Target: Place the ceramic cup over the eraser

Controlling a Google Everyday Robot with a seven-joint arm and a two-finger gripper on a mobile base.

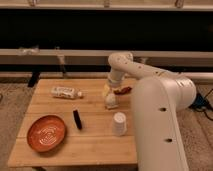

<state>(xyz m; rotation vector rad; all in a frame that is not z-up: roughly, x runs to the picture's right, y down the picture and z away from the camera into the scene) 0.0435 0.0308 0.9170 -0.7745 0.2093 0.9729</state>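
Note:
The ceramic cup, small, white and without a handle, stands on the wooden table near its right edge. The eraser, a slim black bar, lies on the table to the cup's left, apart from it, between the cup and the orange plate. My gripper hangs from the white arm just above the table behind the cup, close to a pale block-like item that I cannot make out well. The gripper is not touching the cup or the eraser.
An orange plate sits at the front left. A clear labelled bottle lies on its side at the back left. A red-brown curved item lies at the back right beside the gripper. My white arm covers the table's right side.

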